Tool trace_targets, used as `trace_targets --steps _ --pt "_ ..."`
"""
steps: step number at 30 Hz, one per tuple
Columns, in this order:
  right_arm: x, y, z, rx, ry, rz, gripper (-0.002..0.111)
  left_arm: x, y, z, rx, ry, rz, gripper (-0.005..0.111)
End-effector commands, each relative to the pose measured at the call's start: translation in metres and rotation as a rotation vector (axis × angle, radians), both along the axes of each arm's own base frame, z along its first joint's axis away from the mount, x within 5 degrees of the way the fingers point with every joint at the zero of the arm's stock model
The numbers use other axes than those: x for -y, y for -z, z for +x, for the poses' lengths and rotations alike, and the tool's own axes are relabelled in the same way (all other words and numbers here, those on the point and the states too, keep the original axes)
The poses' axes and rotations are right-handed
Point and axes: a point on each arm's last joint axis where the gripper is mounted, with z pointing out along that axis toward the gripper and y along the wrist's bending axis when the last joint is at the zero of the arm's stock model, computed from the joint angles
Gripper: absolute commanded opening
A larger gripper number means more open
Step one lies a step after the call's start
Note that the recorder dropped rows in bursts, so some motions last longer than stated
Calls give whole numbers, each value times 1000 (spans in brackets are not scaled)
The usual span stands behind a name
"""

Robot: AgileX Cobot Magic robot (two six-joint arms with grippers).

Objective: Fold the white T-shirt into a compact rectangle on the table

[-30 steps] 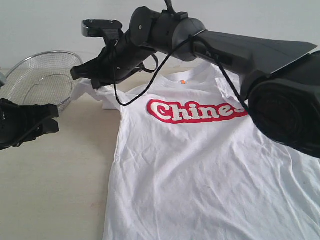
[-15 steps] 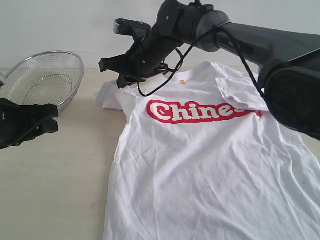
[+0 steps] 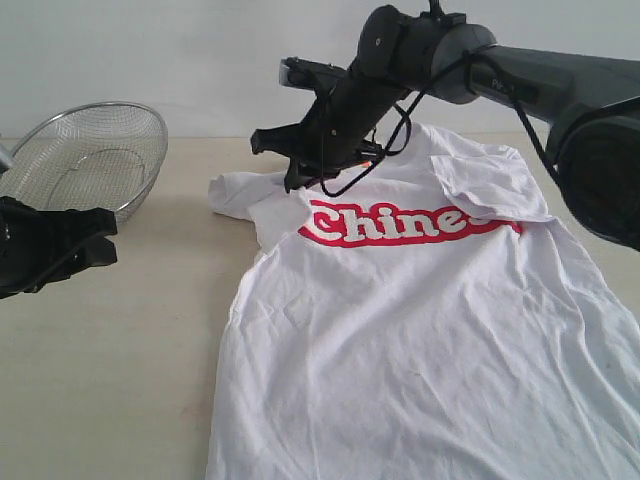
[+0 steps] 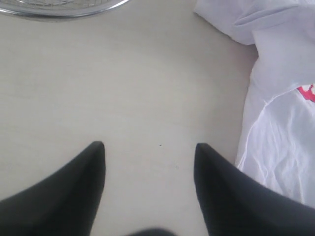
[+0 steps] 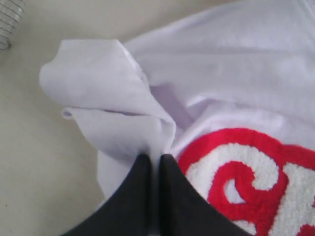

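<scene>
Jaws of right gripper (image 5: 155, 160) pinching white T-shirt (image 3: 420, 330) sleeve, far left; left gripper (image 4: 149, 147) jaws standing apart over table (image 4: 147, 73), shirt lying rightward.

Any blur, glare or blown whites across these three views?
Exterior view: soft overall, white T-shirt near clipping, shadows soft. Left wrist view: table grain fairly sharp, jaws defocused. Right wrist view: red lettering texture crisp, jaws soft-edged.

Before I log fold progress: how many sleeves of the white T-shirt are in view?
2. One sleeve, at the exterior view's left, is pinched in the shut right gripper; the other sleeve, at the right, lies folded inward over the end of the lettering.
</scene>
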Motion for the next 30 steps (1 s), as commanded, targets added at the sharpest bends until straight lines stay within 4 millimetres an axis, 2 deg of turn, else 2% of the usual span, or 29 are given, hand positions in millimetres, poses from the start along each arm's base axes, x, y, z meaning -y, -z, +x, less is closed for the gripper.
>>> trace_targets --steps 1,9,19,25,27,30 --pt "8 12 -4 -27 6 -29 0 -1 -4 1 17 -8 0 51" --pt "14 16 -5 -29 11 -65 0 -1 -4 1 15 -5 -3 51" --pt "47 16 -2 -90 27 -127 0 -1 -4 1 15 -5 -3 51" --pt "48 18 -5 -109 -35 -166 0 -1 -4 1 16 -6 -2 51" --pt "48 18 -7 -111 -65 -174 5 -1 -4 1 17 -7 -1 51" --pt "48 19 -8 -120 -87 -176 26 -1 -4 1 19 -10 1 51"
